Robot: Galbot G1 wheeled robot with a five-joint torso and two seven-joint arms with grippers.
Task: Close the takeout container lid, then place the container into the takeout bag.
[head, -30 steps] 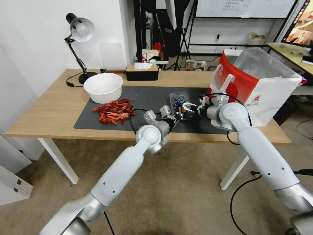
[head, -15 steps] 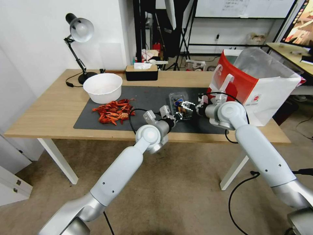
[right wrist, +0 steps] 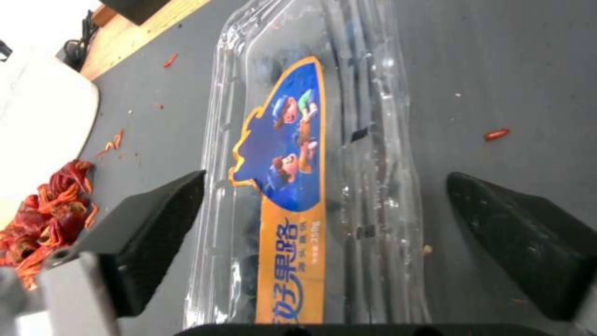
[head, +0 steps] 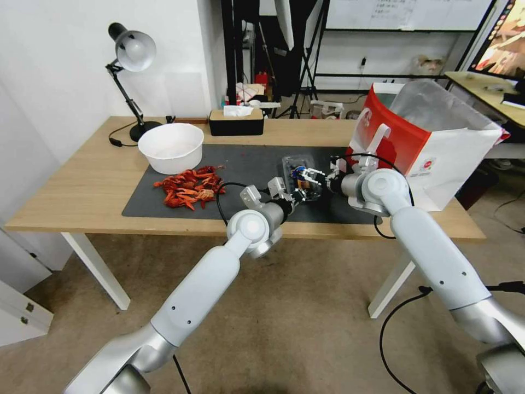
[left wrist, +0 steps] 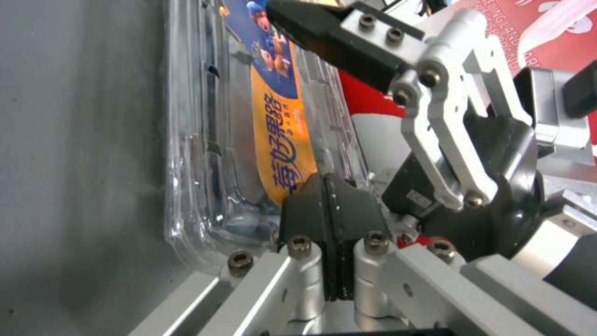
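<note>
- The takeout container (head: 300,171) rests on the dark grey mat (head: 240,158), between the two grippers and just beside the takeout bag (head: 432,145).
- The lid (right wrist: 323,154) is clear plastic and carries a blue-and-orange sticker (right wrist: 289,186). It lies down over the container; the views do not show whether it is fully latched.
- The left gripper (head: 295,192) sits at the container's near edge. In the left wrist view, its black pads (left wrist: 333,210) are pressed together against the rim of the clear plastic; whether plastic is pinched between them cannot be told.
- The right gripper (head: 311,176) reaches in from the bag side and hovers over the container. In the right wrist view its two black fingers (right wrist: 156,219) are spread wide, one on each side of the lid, apart from the plastic.
- The right gripper also appears in the left wrist view, just beyond the container.
- The takeout bag stands upright at the right end of the wooden table (head: 87,186), mouth open, foil lining visible.
- A white bowl (head: 170,146) stands at the mat's far left corner, well apart from the container.
- A pile of red crayfish (head: 188,189) lies on the mat beside the bowl.
- A desk lamp (head: 131,82) and a tissue box (head: 236,121) stand along the table's far edge.
</note>
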